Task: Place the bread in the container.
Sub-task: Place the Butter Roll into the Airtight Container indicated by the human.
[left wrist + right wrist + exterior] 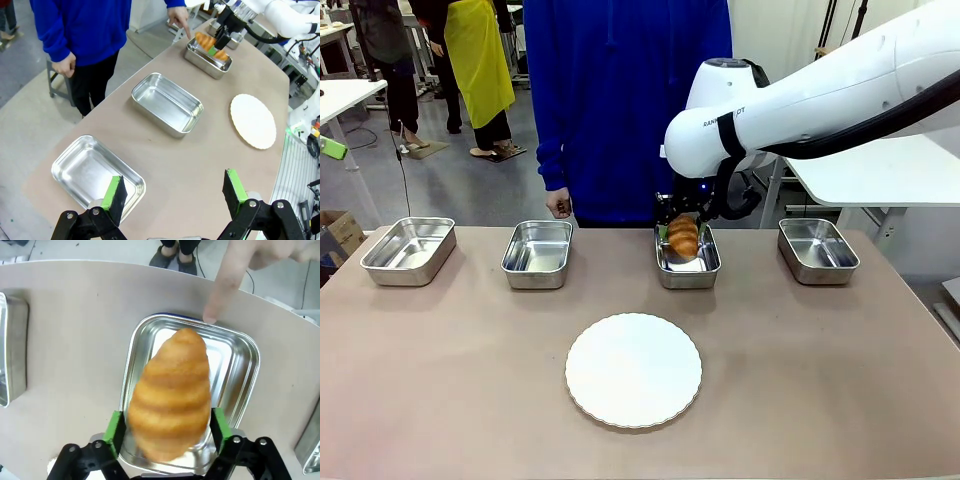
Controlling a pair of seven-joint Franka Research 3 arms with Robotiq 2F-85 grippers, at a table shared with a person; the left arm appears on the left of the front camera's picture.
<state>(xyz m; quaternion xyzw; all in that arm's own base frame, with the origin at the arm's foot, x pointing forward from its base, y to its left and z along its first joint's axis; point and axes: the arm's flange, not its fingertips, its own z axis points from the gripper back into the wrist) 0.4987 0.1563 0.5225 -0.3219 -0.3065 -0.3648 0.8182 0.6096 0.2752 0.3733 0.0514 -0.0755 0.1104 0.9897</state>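
Golden bread (171, 395) hangs over the pointed-at container (245, 370), between the right end effector's (167, 432) parted pads, apparently mid-release; only letting it settle remains.

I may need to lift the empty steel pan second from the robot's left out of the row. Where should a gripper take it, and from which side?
Grip the rolled rim of the shallow rectangular stainless-steel pan midway along a long side, coming straight down from above with one finger inside and one outside the wall. It sits flat and empty, so the thin upright wall is probably the only part narrow enough to pinch; the neighbouring pans stand well apart.
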